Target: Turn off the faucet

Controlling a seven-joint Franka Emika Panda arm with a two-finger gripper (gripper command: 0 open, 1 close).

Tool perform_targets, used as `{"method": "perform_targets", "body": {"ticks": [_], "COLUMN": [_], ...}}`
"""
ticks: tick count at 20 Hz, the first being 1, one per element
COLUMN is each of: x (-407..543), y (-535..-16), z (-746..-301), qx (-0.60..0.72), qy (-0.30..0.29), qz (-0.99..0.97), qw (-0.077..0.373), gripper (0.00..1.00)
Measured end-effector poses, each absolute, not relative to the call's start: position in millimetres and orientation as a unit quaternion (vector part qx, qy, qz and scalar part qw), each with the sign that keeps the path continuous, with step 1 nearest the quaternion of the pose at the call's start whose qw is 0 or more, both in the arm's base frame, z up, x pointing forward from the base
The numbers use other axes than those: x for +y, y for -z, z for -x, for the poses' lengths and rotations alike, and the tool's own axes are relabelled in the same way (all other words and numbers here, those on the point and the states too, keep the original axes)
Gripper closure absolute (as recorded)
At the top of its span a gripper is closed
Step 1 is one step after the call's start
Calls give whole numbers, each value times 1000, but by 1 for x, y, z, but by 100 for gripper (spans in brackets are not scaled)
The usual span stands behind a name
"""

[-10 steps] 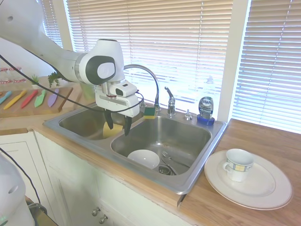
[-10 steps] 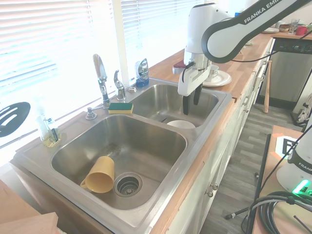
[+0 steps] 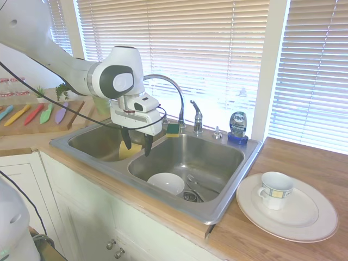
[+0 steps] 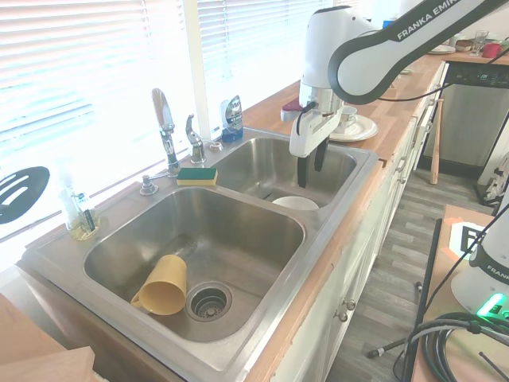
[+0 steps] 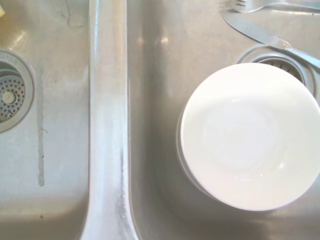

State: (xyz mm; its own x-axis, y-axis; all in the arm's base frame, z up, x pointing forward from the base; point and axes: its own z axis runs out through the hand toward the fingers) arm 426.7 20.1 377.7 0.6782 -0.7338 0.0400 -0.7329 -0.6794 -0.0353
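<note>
The chrome faucet (image 3: pixel 175 88) arches over the divider of the double sink (image 3: pixel 231 190). Its small lever handle (image 3: pixel 196 115) stands just right of the spout base; in the second exterior view the faucet (image 4: pixel 164 119) and handle (image 4: pixel 193 137) sit at the sink's back rim. I can see no water stream. My gripper (image 3: pixel 136 144) hangs open and empty above the divider, near the front, well short of the handle. From the other side the gripper (image 4: pixel 311 169) points down over the far basin.
A white bowl (image 3: pixel 166 183) (image 5: pixel 250 135) lies in the right basin beside a knife (image 5: pixel 260 32) and a fork. A yellow cup (image 4: pixel 163 285) lies in the other basin. A sponge (image 3: pixel 173 129) and a dish soap bottle (image 3: pixel 237 125) sit on the back rim. A mug (image 3: pixel 275 190) stands on a plate (image 3: pixel 315 225).
</note>
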Motion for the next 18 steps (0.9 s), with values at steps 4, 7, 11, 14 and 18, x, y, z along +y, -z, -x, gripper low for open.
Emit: {"method": "perform_targets", "body": {"ticks": [4, 7, 11, 14, 18], "x": [21, 21, 21, 21, 21], "y": [-377, -377, -377, -377, -377], "z": [-427, -427, -427, -427, -429], "qx": [400, 400, 400, 400, 400], "qy": [26, 26, 25, 25, 26], "qz": [916, 916, 916, 916, 916], "qw": [8, 8, 8, 8, 8], "gripper": [100, 100, 100, 100, 100]}}
